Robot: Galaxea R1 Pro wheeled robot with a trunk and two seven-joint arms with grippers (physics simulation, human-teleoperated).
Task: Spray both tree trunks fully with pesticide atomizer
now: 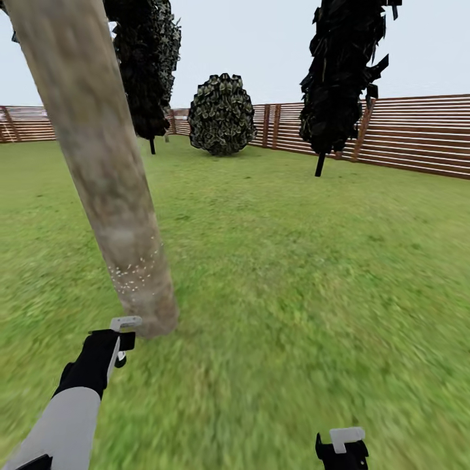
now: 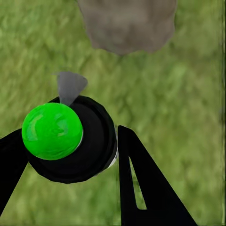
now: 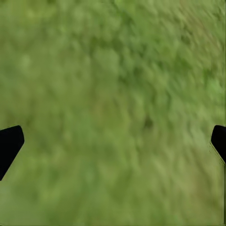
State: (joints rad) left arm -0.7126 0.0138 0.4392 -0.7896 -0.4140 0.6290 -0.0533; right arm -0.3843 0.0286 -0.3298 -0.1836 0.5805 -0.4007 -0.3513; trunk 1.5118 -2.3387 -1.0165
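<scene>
A thick pale grey-brown tree trunk (image 1: 104, 170) leans up from the lawn at the left, with fine white specks (image 1: 137, 274) just above its base. My left gripper (image 1: 121, 339) hovers right in front of that base. In the left wrist view it (image 2: 70, 150) is shut on the pesticide atomizer (image 2: 75, 155), a round black body with a glossy green cap (image 2: 52, 131) and a grey nozzle (image 2: 69, 84) pointing toward the trunk (image 2: 127, 23). My right gripper (image 1: 343, 450) hangs low at the right, open over bare grass (image 3: 115, 139).
Green lawn (image 1: 294, 274) stretches ahead to a brown slat fence (image 1: 411, 134). Two dark cypresses (image 1: 343, 72) (image 1: 147, 65) and a round leafy bush (image 1: 222, 114) stand near the fence, far from both arms.
</scene>
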